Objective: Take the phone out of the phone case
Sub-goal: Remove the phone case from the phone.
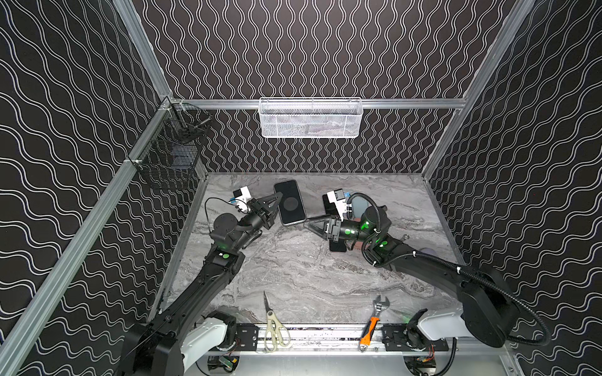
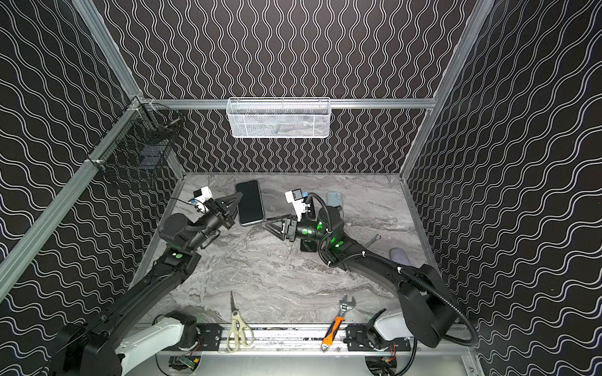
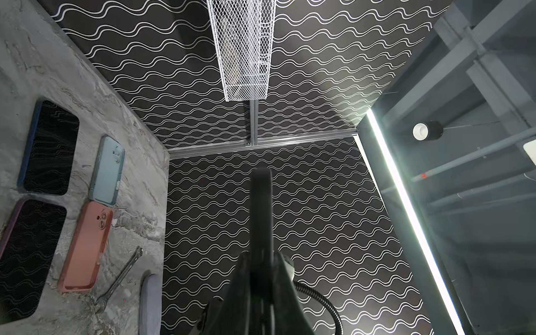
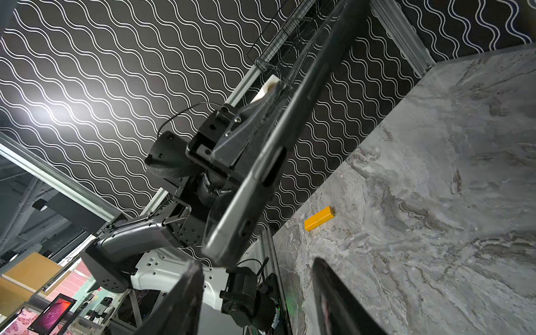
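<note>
Top view: left tool point(image 1: 276, 205) tight on edge of phone point(image 1: 290, 203); right tool point(image 1: 308, 222) agape, empty.

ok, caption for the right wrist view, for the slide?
Left gripper clamps the cased phone above the marble table; right gripper open by its end.

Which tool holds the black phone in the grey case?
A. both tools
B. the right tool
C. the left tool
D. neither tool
C: the left tool is clamped on a long edge of the black phone in the grey case, while the right tool stands open at its short end.
</note>
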